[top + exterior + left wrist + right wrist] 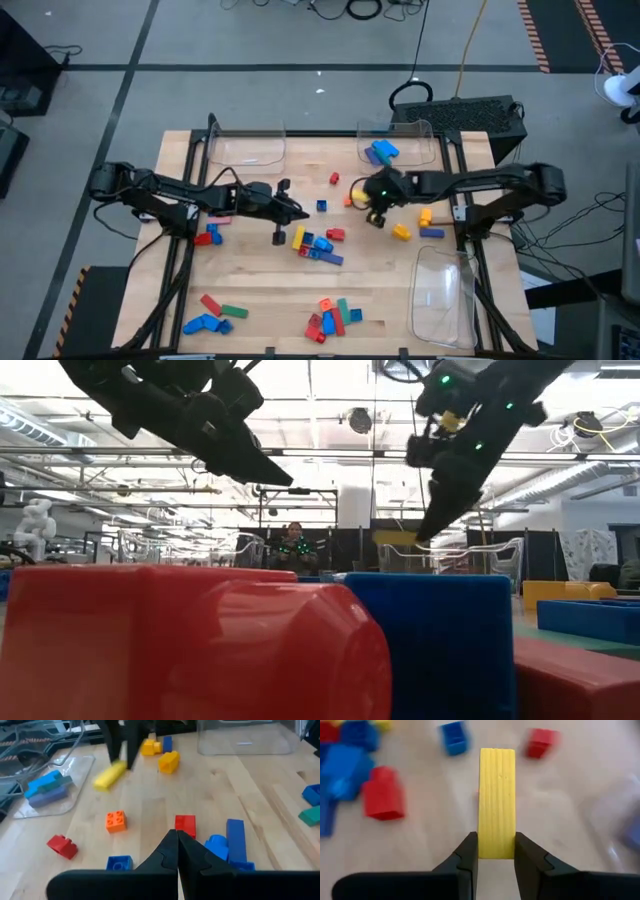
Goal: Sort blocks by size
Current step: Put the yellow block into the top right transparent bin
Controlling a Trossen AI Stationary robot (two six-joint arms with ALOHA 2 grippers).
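Many blocks lie loose on the wooden table [250,270]: a heap at the centre [315,245], a group by the near edge [330,318] and another at the near left [210,318]. A long yellow block [496,795] sits in my right gripper [496,842], above the table right of centre [374,215]. From the left wrist view this yellow block [109,775] shows tilted and off the wood. My left gripper [177,837] is shut and empty, above the table left of centre [303,213]. My right gripper pinches the yellow block's two long sides [496,847] at one end, between its two fingers. The fingers slant down from above and run along the block, whose length sticks out ahead of the fingertips. The block is lifted clear of the table and tilted.
Clear trays stand at the far left [245,150], at the far right [428,132] with blue blocks in it, and at the near right [445,295]. Loose orange [116,820], red [185,825] and blue [119,864] blocks lie between the two grippers.
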